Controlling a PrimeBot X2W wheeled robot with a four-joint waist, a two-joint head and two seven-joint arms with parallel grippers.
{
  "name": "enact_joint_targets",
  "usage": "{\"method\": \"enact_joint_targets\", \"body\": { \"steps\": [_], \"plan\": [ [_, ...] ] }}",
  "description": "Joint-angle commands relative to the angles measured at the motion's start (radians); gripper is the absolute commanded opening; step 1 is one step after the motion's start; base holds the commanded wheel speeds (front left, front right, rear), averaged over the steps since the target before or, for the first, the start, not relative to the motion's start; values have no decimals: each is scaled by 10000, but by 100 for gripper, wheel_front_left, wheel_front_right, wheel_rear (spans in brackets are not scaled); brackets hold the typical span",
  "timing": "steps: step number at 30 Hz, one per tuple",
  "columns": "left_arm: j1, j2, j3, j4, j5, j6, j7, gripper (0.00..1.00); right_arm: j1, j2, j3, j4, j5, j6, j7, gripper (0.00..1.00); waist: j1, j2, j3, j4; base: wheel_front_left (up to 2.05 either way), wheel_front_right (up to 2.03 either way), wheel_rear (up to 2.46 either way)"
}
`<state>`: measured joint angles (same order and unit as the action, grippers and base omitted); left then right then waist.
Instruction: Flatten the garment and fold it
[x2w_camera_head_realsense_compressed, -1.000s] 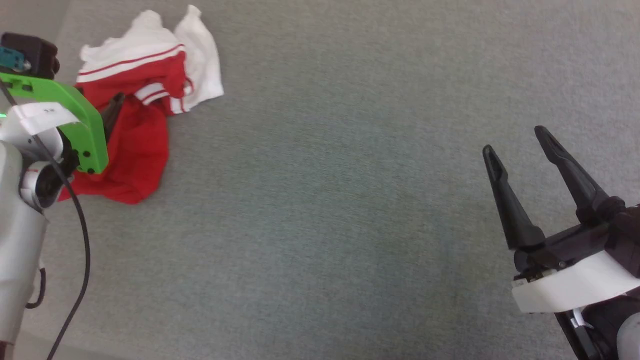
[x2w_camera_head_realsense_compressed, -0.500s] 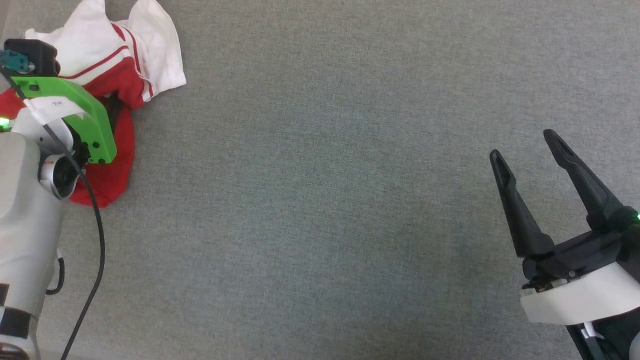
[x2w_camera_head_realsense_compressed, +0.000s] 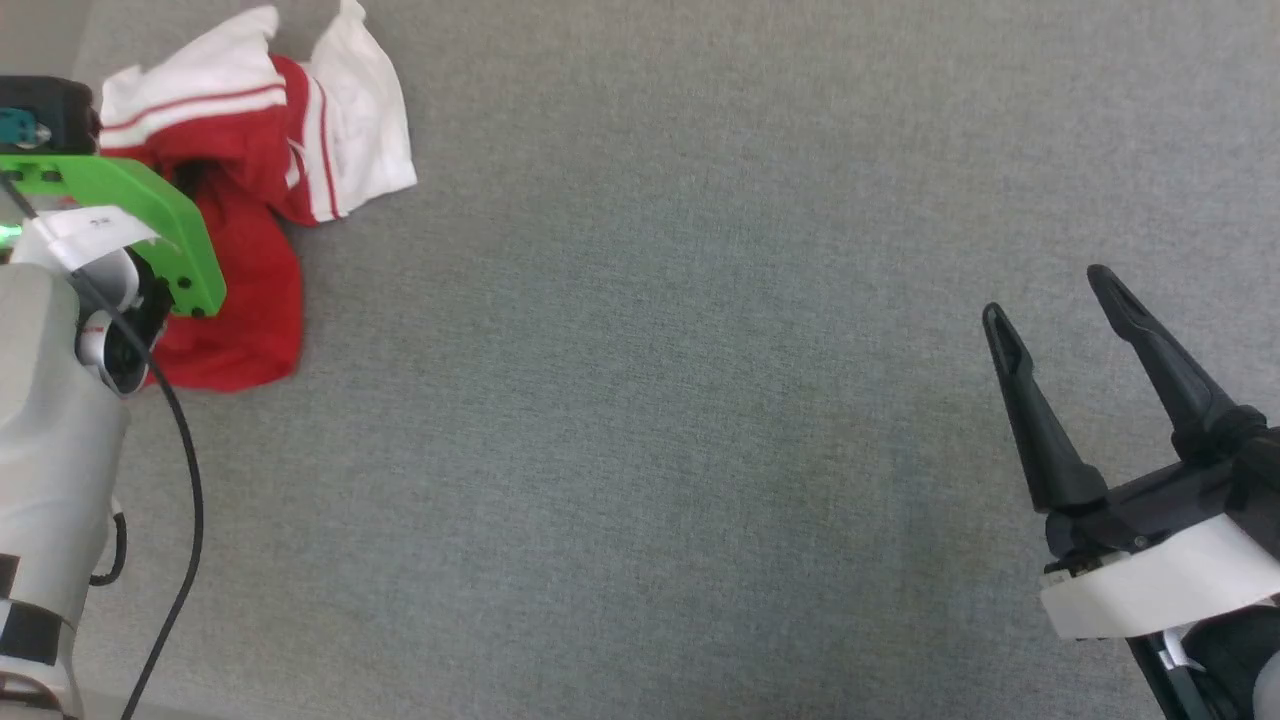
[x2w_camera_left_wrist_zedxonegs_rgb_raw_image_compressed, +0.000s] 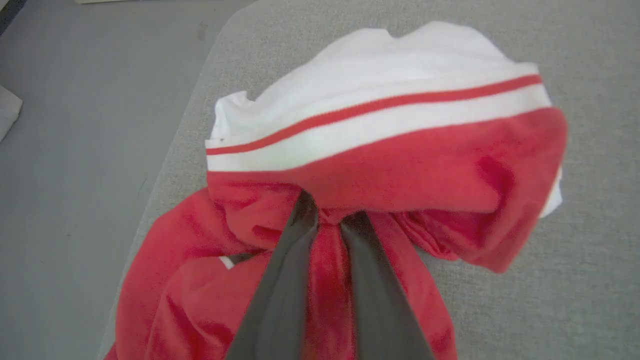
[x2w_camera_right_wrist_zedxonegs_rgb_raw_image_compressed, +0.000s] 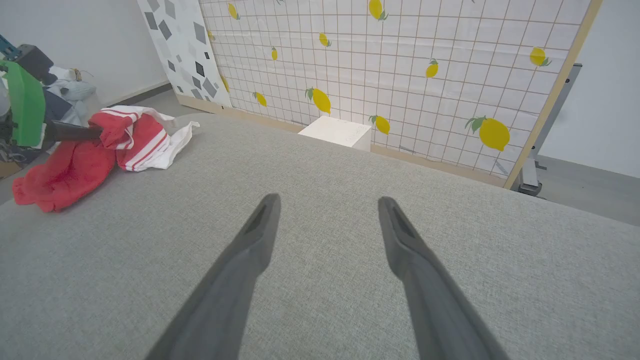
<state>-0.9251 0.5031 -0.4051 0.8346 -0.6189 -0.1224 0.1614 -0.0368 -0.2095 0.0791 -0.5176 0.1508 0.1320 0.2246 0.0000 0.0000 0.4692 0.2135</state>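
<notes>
Head view: the garment (x2w_camera_head_realsense_compressed: 240, 310) lies in a bunch at the far left of the grey mat (x2w_camera_head_realsense_compressed: 640, 420).
Head view, right gripper (x2w_camera_head_realsense_compressed: 1047, 295): fingers spread wide, holding nothing, well apart from the garment.
Left wrist view, left gripper (x2w_camera_left_wrist_zedxonegs_rgb_raw_image_compressed: 327, 217): pinching a red fold of the garment tight.
Right wrist view: the garment sits far off to the left.

- Worktop (x2w_camera_head_realsense_compressed: 650, 400): wide, flat, covered in grey woven cloth; rounded corner at its far left.
- Floor (x2w_camera_left_wrist_zedxonegs_rgb_raw_image_compressed: 75, 125): smooth grey, beyond the worktop's left edge.
- Panel with lemons (x2w_camera_right_wrist_zedxonegs_rgb_raw_image_compressed: 400, 60): white squared grid with yellow lemons, wooden frame, upright past the far edge.
- Panel with grey diamonds (x2w_camera_right_wrist_zedxonegs_rgb_raw_image_compressed: 175, 45): leaning just beside the lemon panel, toward the far left corner.
- White box (x2w_camera_right_wrist_zedxonegs_rgb_raw_image_compressed: 337, 132): low, beyond the far edge, at the lemon panel's foot.
- Metal stand (x2w_camera_right_wrist_zedxonegs_rgb_raw_image_compressed: 545, 145): grey, behind the frame.
- Wall (x2w_camera_right_wrist_zedxonegs_rgb_raw_image_compressed: 75, 40): plain white.
</notes>
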Motion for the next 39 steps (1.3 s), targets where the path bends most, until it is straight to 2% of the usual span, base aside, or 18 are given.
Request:
{"method": "enact_joint_targets", "body": {
  "steps": [1, 11, 18, 24, 30, 35, 39],
  "plan": [
    [-242, 39, 30, 12, -42, -27, -326, 0, 55, 33, 17, 87, 86, -13, -49, 100, 0, 0, -479, 67, 0, 0, 0],
    [-320, 335, -131, -513, 213, -57, -1918, 0, 75, 283, 131, 771, 302, -13, -192, 100, 0, 0, -1972, 152, 0, 0, 0],
    [-722, 564, -206, -1754, 331, -63, -2213, 0, 106, 523, 21, 1335, 379, -13, -411, 100, 0, 0, -2998, -30, 0, 0, 0],
    [-1287, 615, -308, -3260, 184, -69, -1666, 0, 181, 682, -182, 1776, 400, -13, -591, 100, 0, 0, -3678, -361, 0, 0, 0],
    [-1396, 272, -535, -4806, -297, 7, -501, 0, 72, 760, -474, 2108, 329, -13, -720, 100, 0, 0, -3956, -960, 0, 0, 0],
    [-812, -155, -861, -5878, -682, 303, 265, 0, -160, 722, -602, 2274, 295, -13, -756, 100, 0, 0, -3926, -1705, 0, 0, 0],
    [-43, -455, -1171, -6571, -742, 688, 448, 0, -318, 646, -622, 2347, 281, -13, -776, 100, 0, 0, -3728, -2378, 0, 0, 0]
  ]
}}
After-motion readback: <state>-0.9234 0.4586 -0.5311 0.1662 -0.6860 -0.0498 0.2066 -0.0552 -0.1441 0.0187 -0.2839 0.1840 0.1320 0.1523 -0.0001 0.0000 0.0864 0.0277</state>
